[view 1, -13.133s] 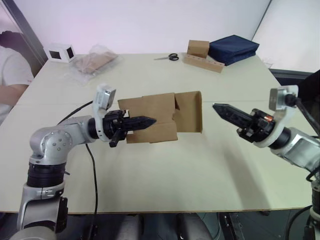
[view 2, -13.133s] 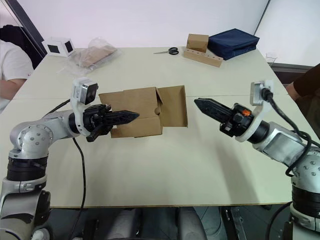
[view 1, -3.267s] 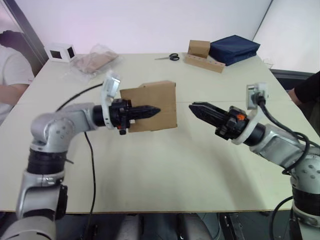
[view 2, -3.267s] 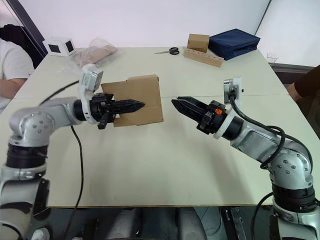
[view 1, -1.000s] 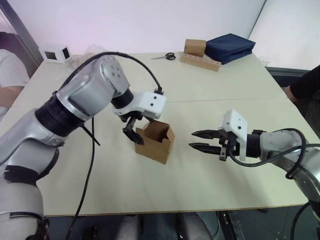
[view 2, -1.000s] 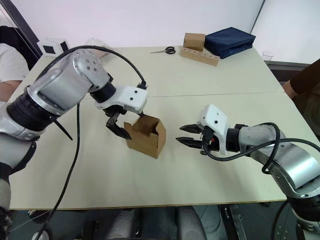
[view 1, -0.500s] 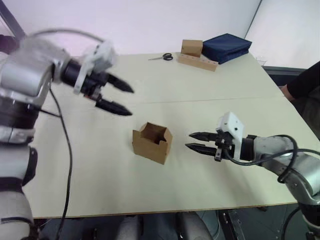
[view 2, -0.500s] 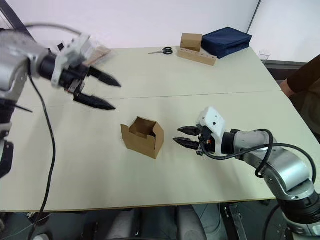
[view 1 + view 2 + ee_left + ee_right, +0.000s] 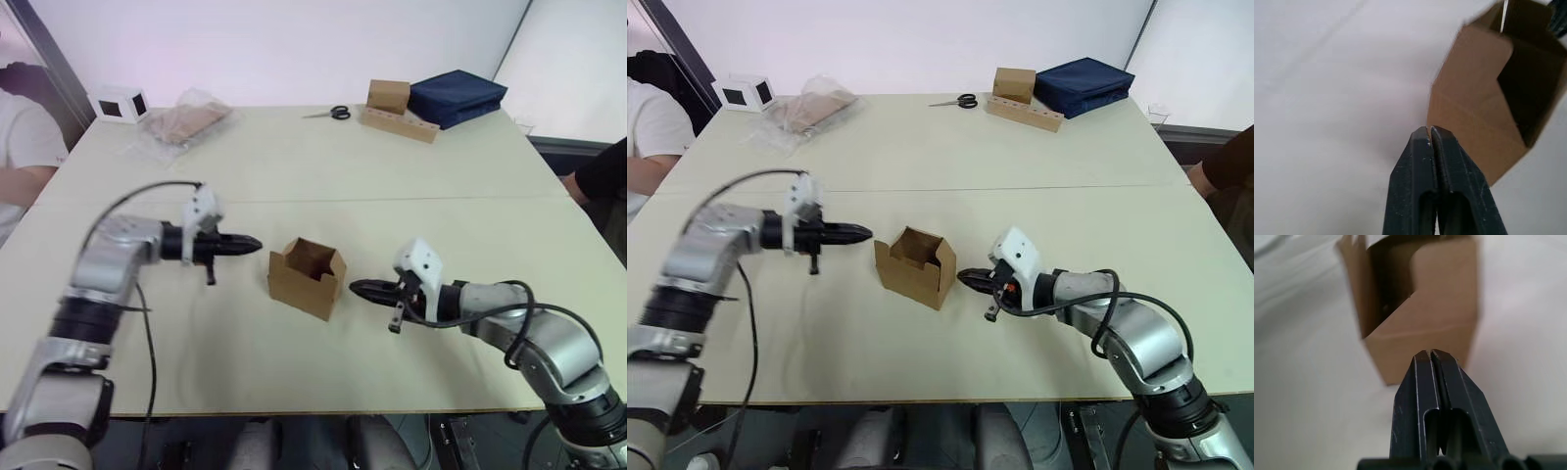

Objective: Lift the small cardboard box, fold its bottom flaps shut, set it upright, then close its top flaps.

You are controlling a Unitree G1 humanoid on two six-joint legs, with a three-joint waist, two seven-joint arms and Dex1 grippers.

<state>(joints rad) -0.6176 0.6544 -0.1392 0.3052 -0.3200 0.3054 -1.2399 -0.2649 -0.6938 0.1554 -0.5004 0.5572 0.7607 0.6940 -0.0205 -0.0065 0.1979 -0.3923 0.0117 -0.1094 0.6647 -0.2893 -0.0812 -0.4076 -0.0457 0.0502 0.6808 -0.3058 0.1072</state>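
Both of your pincers, left (image 9: 257, 243) and right (image 9: 355, 288), are clenched empty, flanking the small brown cardboard box (image 9: 307, 277) standing open-topped on the table (image 9: 411, 176).

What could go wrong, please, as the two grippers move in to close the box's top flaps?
The small cardboard box stands free on the table, unheld, so a one-sided push from the shut left gripper or shut right gripper could slide or tip it. Its top flaps stand up, and a pointed tip might crumple one instead of folding it.
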